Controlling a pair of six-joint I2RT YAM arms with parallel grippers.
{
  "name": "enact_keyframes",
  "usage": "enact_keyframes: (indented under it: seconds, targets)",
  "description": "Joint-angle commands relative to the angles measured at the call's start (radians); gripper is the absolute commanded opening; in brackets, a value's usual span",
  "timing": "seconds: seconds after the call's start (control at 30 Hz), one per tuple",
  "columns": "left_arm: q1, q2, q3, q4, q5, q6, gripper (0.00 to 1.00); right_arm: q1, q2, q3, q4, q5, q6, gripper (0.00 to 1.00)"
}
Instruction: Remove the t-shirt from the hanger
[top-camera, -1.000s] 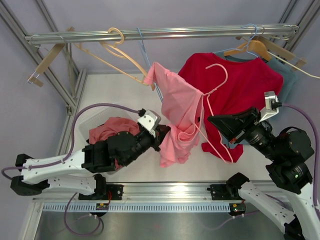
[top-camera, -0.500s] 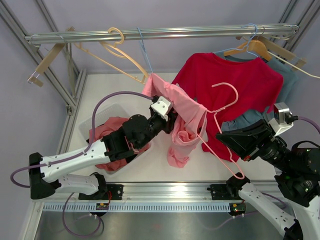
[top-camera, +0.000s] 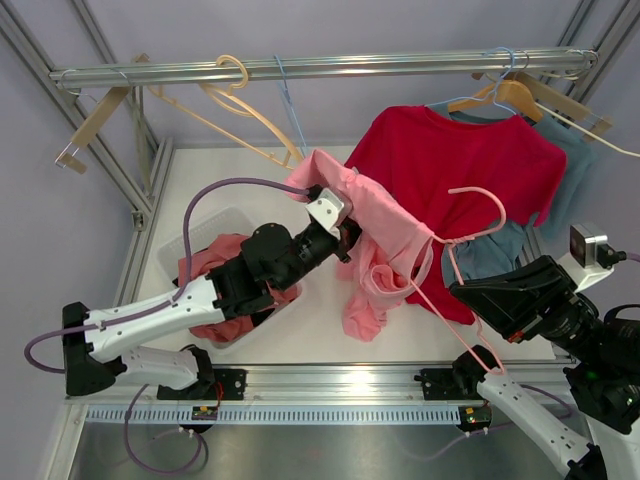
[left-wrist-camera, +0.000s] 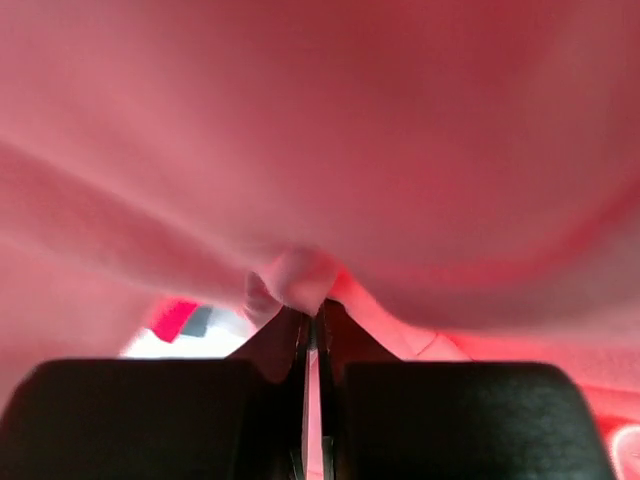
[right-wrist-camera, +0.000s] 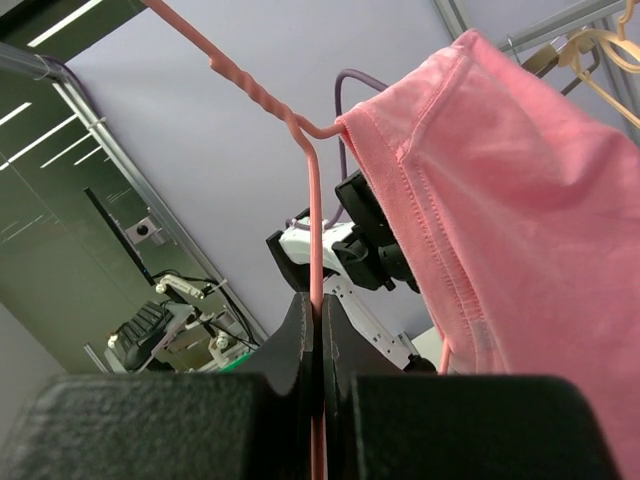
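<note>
A pink t-shirt (top-camera: 375, 250) hangs in mid-air over the table, partly draped on a pink wire hanger (top-camera: 470, 215). My left gripper (top-camera: 352, 232) is shut on a fold of the pink t-shirt (left-wrist-camera: 300, 150), which fills the left wrist view. My right gripper (top-camera: 462, 292) is shut on the hanger's wire, seen running up between my closed fingers in the right wrist view (right-wrist-camera: 315, 230). The t-shirt (right-wrist-camera: 520, 210) hangs off the wire's right side there. The hanger's hook points up and right, free of the rail.
A clear bin (top-camera: 190, 250) at the left holds crumpled red-pink clothes (top-camera: 215, 265). A red t-shirt (top-camera: 460, 160) and a teal garment (top-camera: 575, 150) hang from the rail (top-camera: 320, 68) at the back right. Empty wooden and beige hangers (top-camera: 235, 95) hang at the back left.
My right gripper has pulled the hanger down and to the right, away from the shirt. My left gripper has risen and moved right with the t-shirt, stretching it out.
</note>
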Motion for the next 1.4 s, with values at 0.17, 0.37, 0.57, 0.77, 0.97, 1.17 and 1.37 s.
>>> enact_keyframes:
  seconds: [0.17, 0.37, 0.57, 0.77, 0.97, 1.17, 1.37]
  targets:
    - [-0.001, -0.178, 0.151, -0.098, -0.061, 0.049, 0.00, 0.002, -0.067, 0.108, -0.298, 0.169, -0.147, 0.00]
    - [-0.001, -0.182, 0.450, -0.368, 0.022, 0.013, 0.00, 0.002, -0.148, 0.115, -0.564, 0.438, -0.256, 0.00]
    - [-0.001, -0.176, 0.727, -0.563, -0.050, 0.045, 0.00, 0.000, -0.169, 0.117, -0.601, 0.507, -0.316, 0.00]
    - [-0.001, -0.235, 0.787, -0.656, -0.233, 0.144, 0.00, 0.000, -0.107, 0.091, -0.530, 0.392, -0.339, 0.00]
    - [-0.001, -0.384, 0.436, -0.522, -0.323, 0.176, 0.00, 0.002, -0.060, 0.066, -0.454, 0.325, -0.341, 0.00]
    - [0.001, -0.493, 0.184, -0.341, -0.434, 0.231, 0.00, 0.002, 0.008, 0.066, -0.430, 0.269, -0.345, 0.00]
    - [0.007, -0.629, -0.055, -0.232, -0.576, 0.268, 0.00, 0.002, 0.054, 0.028, -0.358, 0.233, -0.345, 0.00]
